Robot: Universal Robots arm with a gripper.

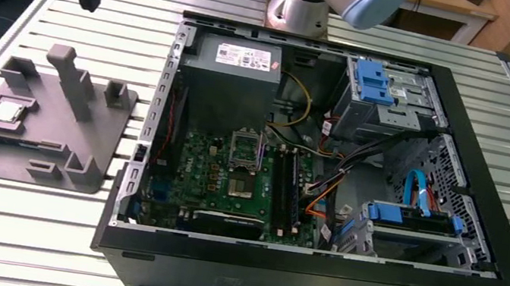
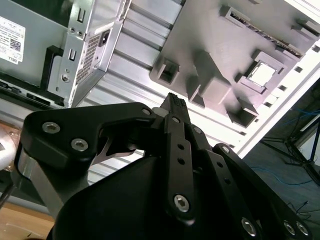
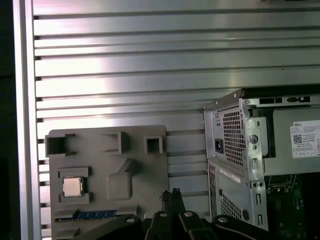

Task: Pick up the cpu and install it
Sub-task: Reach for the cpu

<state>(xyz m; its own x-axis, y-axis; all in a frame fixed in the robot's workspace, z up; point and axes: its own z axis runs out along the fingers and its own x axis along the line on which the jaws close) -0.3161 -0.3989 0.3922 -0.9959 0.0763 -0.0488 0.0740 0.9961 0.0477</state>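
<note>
Cpu flat in a square pocket of the grey plastic tray, on the slatted metal table at the exterior view's left of the open computer case; gripper raised beyond the tray, well apart from the chip, jaws closed together on nothing.

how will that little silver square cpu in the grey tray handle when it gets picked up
The small flat square silver-topped cpu looks rigid, so it probably won't flex. Thin and small, it is likely light. It sits low in a recess of the grey plastic tray, so its edges may offer little to grip.
</note>
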